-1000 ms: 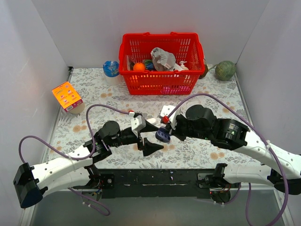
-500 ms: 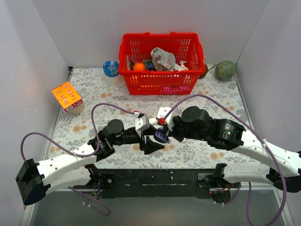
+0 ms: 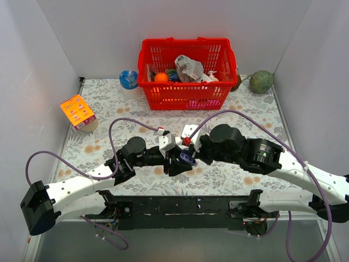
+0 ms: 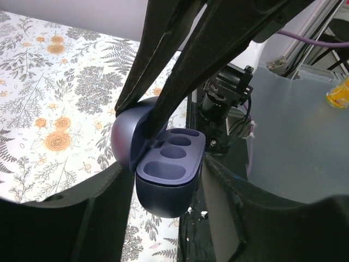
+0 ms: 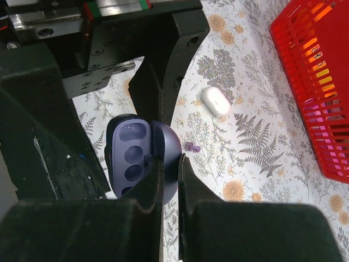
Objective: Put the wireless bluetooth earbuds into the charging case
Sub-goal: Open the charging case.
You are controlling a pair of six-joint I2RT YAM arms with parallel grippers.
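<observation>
One charging case (image 5: 131, 158), dark bluish-purple, lid open, four wells exposed; held above the floral mat (image 5: 256, 142) between the two arms, toward the near edge of the table.
One right gripper (image 5: 170, 164): fingers pinched almost together on the edge of the open lid.
One left gripper (image 4: 169, 183): jaws narrowed to either side of the case's lower shell, close against it; actual grip not determinable.
One tiny purple earbud (image 5: 190, 146), loose on the mat near the case, outside it.
One white oval piece (image 5: 216, 101), on the mat beyond the earbud, apart from it; identity unclear.
One red basket (image 3: 185, 94), assorted items inside, at the rear.
</observation>
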